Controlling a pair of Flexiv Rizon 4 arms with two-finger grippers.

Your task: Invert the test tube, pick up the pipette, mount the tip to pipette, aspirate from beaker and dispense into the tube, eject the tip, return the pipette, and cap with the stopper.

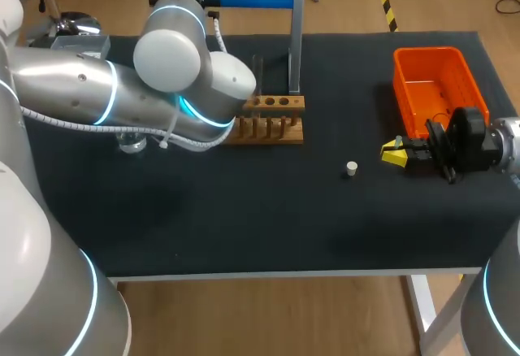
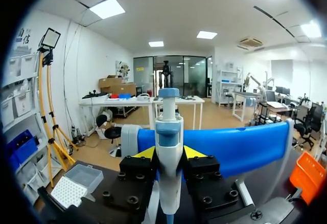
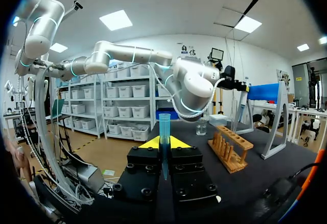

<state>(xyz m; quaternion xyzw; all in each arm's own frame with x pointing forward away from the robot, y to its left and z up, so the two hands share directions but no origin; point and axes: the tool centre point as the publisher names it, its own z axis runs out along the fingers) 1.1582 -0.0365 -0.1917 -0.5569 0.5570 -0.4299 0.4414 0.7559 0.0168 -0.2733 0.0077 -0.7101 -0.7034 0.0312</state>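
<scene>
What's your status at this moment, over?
Left gripper shut on pipette. Right gripper shut on test tube. Stopper lies loose on table, near right gripper.

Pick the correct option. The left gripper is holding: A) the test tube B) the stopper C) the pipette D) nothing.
C: the left wrist view shows the pipette clamped between the jaws of the left gripper; the test tube is in the right gripper, and the stopper lies on the table.
</scene>
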